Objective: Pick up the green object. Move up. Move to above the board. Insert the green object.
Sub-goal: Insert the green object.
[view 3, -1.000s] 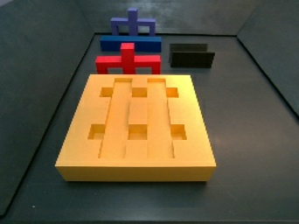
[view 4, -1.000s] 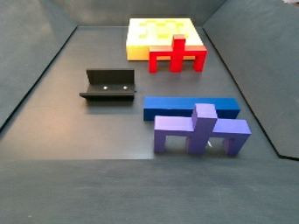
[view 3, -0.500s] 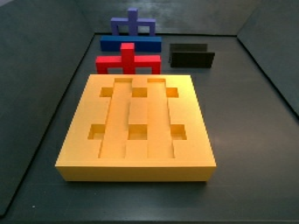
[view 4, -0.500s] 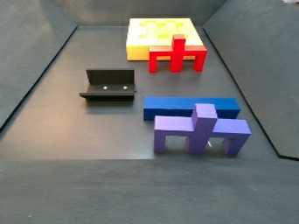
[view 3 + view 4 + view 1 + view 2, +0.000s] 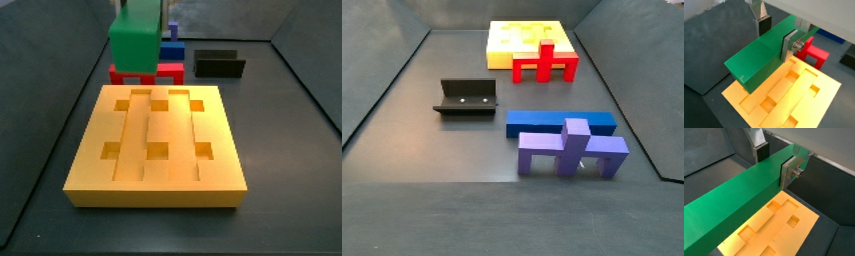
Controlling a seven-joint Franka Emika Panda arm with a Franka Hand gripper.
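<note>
The green object (image 5: 761,55) hung in the air above the board (image 5: 784,102), clamped between the gripper's (image 5: 776,34) silver fingers (image 5: 789,44). In a side view its upper end (image 5: 136,32) ran out of frame, hiding part of the red block (image 5: 170,73).

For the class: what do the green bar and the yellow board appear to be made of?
Green object, held in the gripper above the board: probably plastic, with a uniform matte colour and crisp edges. Board: likely moulded or printed plastic, the same flat yellow-orange inside its holes.
</note>
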